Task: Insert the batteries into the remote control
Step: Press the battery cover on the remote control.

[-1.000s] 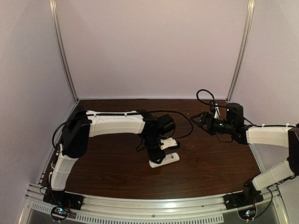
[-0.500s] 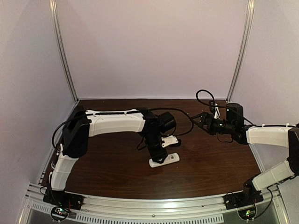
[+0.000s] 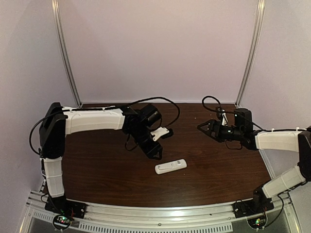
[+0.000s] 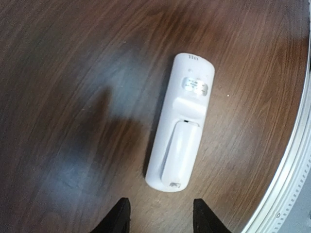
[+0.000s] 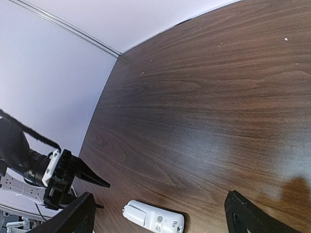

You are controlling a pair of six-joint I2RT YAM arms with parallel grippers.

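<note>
The left wrist view shows the remote control (image 4: 181, 124) lying back-up with its battery cover (image 4: 180, 155) seated, just beyond the left fingers (image 4: 120, 219), which are parted and empty. The top view places it near-centre on the bench (image 3: 112, 179), well apart from the right fingers (image 3: 205, 127), which are spread wide and empty. Its button face is hidden, and the right wrist view crops its lower edge.

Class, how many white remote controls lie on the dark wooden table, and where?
1. The white oblong plastic remote control lies back-up on the dark wooden table near its front middle, beyond the open left gripper. None seems hidden.
</note>
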